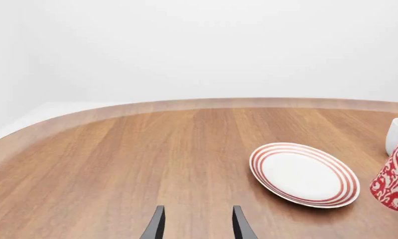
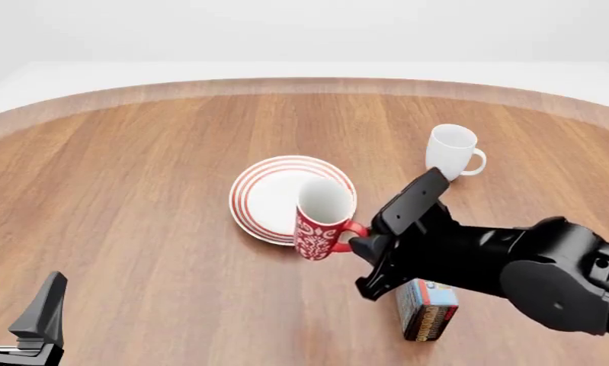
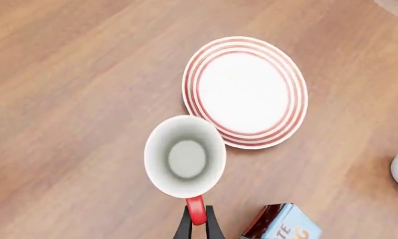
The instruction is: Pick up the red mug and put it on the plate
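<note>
Pinching the red mug (image 2: 322,223) by its handle, our right tool (image 3: 197,225) hangs beside the plate (image 2: 267,191); white mug (image 2: 452,151) and box (image 2: 426,309) stand near; left tool (image 1: 197,224) open.

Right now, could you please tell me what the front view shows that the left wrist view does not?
Only the front view shows the right gripper, its fingers shut on the handle of the red mug, and a small box lying on the table near that arm. Only the left wrist view shows the left gripper close up, its fingers open and holding nothing. Both show the red mug, the plate and the white mug.
</note>
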